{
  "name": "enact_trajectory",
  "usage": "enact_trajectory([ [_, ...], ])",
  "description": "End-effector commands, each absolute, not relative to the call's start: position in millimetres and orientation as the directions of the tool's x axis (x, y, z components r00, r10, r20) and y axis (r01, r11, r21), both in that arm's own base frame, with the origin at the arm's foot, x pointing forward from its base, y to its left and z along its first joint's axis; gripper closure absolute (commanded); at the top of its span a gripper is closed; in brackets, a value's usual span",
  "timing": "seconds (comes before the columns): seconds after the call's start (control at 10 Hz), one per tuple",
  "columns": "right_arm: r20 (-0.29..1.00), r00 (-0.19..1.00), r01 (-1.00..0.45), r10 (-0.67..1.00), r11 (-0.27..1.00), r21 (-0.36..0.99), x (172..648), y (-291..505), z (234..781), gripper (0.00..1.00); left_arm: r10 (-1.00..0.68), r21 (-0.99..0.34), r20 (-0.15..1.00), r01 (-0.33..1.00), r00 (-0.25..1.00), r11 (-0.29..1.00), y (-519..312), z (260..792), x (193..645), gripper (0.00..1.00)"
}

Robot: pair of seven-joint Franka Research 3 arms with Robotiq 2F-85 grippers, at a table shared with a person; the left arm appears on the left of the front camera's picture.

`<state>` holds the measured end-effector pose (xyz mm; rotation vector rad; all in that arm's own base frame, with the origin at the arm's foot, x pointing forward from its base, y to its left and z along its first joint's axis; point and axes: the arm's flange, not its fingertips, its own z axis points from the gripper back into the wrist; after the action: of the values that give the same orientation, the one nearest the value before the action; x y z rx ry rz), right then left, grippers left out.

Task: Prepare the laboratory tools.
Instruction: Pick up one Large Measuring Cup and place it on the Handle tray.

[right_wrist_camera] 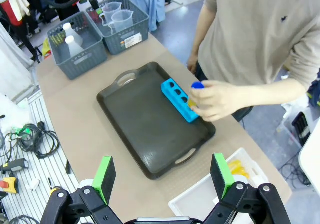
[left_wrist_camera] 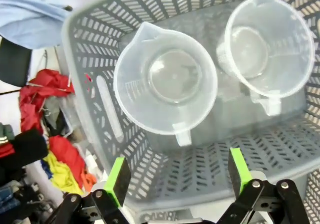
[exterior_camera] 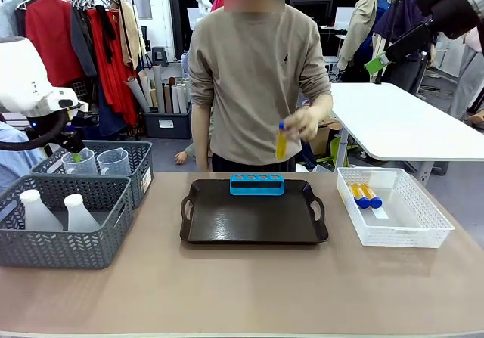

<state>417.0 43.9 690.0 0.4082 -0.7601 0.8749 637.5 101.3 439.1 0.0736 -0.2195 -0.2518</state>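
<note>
Left gripper (left_wrist_camera: 178, 176) hangs spread wide and empty above the far grey lattice basket (left_wrist_camera: 90, 48) at the table's left edge, looking down on two clear beakers (left_wrist_camera: 165, 78) that stand upright side by side inside it. Right gripper (right_wrist_camera: 162, 176) is also spread, holding nothing, high over the table's right side. On the brown table (exterior_camera: 242, 285), a dark tray (exterior_camera: 253, 221) with handles lies in the middle. The near grey lattice basket (exterior_camera: 60, 247) sits at the left edge, touching the far one, and holds two white conical flasks (exterior_camera: 34, 211) upright. A white mesh basket (exterior_camera: 397, 238) stands near the right edge, with two amber tubes (exterior_camera: 364, 196) with blue caps lying in its far part. A blue rack (exterior_camera: 257, 184) rests along the tray's far rim. The person's hand (exterior_camera: 306, 122) holds one more amber tube (exterior_camera: 281, 140) upright above the rack's right end.
</note>
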Motion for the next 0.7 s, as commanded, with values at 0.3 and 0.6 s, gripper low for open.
enact_trajectory([
  [0.3,0.751,0.402,-0.812,0.523,0.583,0.03,417,44,691,0.0,-0.28,0.09,0.18,0.268,0.943,0.959,120,412,664,0.0],
  [0.6,0.751,0.402,-0.812,0.523,0.583,0.03,417,44,691,0.0,-0.282,0.074,0.176,0.273,0.943,0.959,121,398,668,0.0],
])
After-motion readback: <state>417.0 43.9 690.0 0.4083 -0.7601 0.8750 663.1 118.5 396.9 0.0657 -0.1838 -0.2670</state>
